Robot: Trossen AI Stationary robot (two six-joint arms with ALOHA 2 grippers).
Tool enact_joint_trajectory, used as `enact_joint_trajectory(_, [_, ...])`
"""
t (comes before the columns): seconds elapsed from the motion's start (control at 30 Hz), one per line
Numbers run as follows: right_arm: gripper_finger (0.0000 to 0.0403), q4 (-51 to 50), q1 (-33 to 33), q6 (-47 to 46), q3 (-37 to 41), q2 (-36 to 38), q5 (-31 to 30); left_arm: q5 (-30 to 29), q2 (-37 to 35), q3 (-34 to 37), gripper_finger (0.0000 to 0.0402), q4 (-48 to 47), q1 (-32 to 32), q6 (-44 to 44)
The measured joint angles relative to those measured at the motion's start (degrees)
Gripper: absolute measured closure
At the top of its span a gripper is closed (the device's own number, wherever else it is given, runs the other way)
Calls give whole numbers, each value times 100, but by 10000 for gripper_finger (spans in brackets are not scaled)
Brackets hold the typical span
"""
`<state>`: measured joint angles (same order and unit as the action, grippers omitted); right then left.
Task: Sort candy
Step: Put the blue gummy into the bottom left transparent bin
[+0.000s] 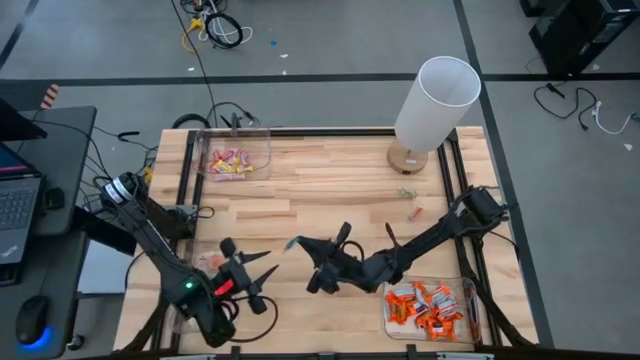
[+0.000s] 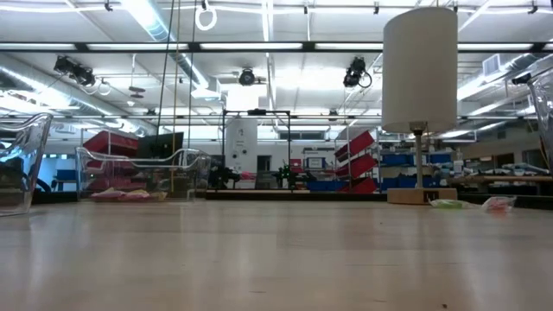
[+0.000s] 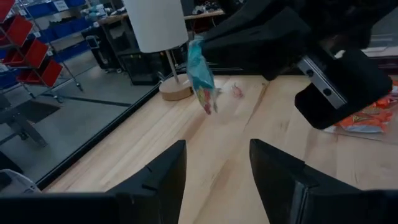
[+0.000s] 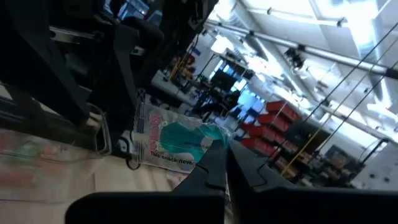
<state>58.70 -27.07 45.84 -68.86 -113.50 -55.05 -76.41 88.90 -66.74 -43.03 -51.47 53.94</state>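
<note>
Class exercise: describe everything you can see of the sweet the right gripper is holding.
The sweet is a flat, crinkly wrapper, teal and pale with printed lettering and a reddish end. It hangs in the air above the wooden table, pinched at one edge by the shut right gripper, facing the open left gripper. Nothing else touches it.

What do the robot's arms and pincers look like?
Both arms are dark, nearly black, built from jointed segments. The left arm shows a small green light and a red patch near its wrist, with cables bundled at its base. The left pincer has two flat dark fingers. The right pincer has two slim dark fingers tapering to narrow tips.
</note>
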Motion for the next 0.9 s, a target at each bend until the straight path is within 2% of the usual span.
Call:
enact_joint_trajectory(0.13, [403, 439, -13, 260, 0, -83, 111, 1, 0, 1, 221, 35, 83, 39])
enact_joint_trajectory(0.3, [403, 471, -8, 185, -2, -83, 348, -3, 0, 2, 221, 231, 258, 28])
enact_joint_trajectory(0.57, [403, 465, 36, 181, -2, -83, 408, 56, 0, 2, 221, 415, 394, 10])
enact_joint_trajectory(0.67, [403, 430, 63, 147, -2, -83, 546, 225, 1, 2, 221, 650, 389, -185])
enact_joint_trajectory(0.9, [403, 415, 101, -127, -2, -83, 845, 147, 2, 2, 222, 1422, 482, -891])
